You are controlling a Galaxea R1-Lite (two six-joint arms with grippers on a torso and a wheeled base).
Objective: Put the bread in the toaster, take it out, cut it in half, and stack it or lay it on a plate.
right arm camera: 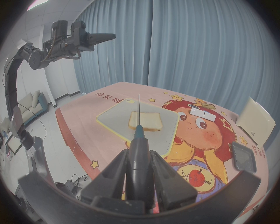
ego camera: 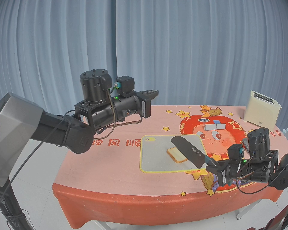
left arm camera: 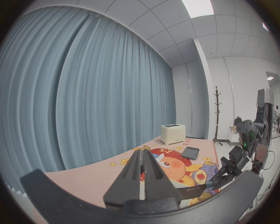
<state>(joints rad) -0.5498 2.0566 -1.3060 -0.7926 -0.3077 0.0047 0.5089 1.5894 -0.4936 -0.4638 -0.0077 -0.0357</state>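
Head view shows the right gripper (ego camera: pixel 213 165) low, pinching a black-bladed knife (ego camera: pixel 189 150) slanted over the pale, whole bread slice (ego camera: pixel 176 155), which lies flat on a grey, yellow-rimmed cutting board (ego camera: pixel 153 161). High up, the left gripper (ego camera: pixel 151 95) is pressed together.

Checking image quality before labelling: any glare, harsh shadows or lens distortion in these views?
Head view: even light, no glare, curtain folds bowed. Left wrist view: bright ceiling light, dark rounded corners. Right wrist view: same dark corners, table edge curved.
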